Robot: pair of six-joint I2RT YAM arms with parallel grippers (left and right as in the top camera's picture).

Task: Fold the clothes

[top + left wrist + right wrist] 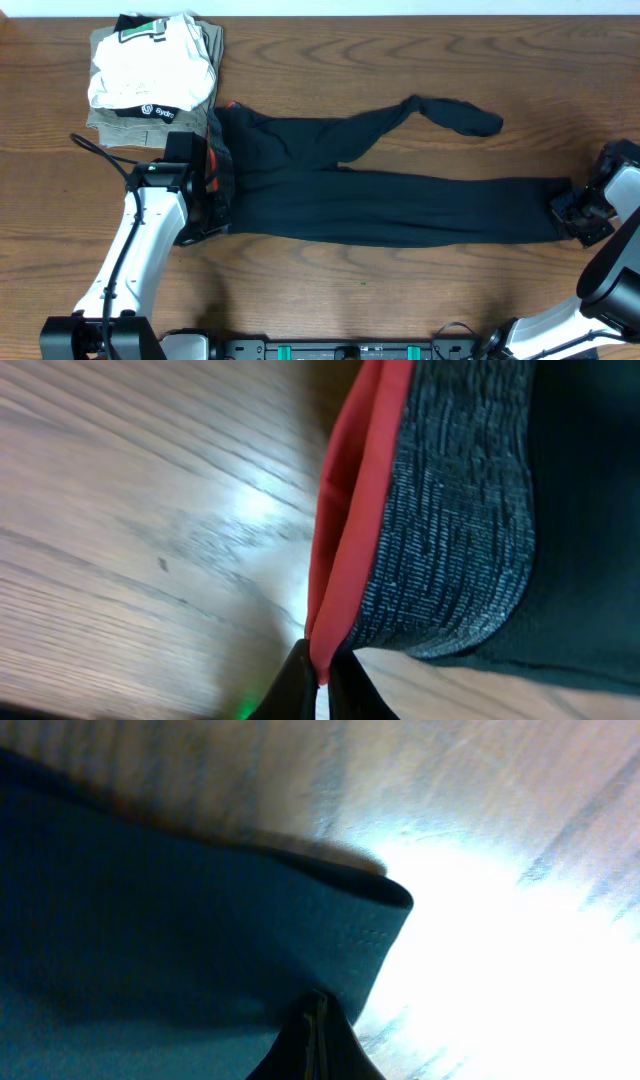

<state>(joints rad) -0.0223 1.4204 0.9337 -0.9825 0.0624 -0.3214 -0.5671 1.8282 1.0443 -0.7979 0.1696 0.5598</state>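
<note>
Black pants (380,195) lie across the middle of the frame, with bare table (400,290) below and folded garments (150,75) at upper left. The left gripper (215,195) is pinched on the waistband (450,510), the right gripper (563,213) on a leg hem (370,935) near the right edge. The left wrist and overhead views show the red lining (350,510).

We look down on a brown wooden table (400,290) with dark, wavy grain, and a pale strip (400,6) shows beyond its far edge. Up close, light bounces off the wood as a soft sheen (255,505) in the left wrist view and a harsh white glare (500,930) in the right.
</note>
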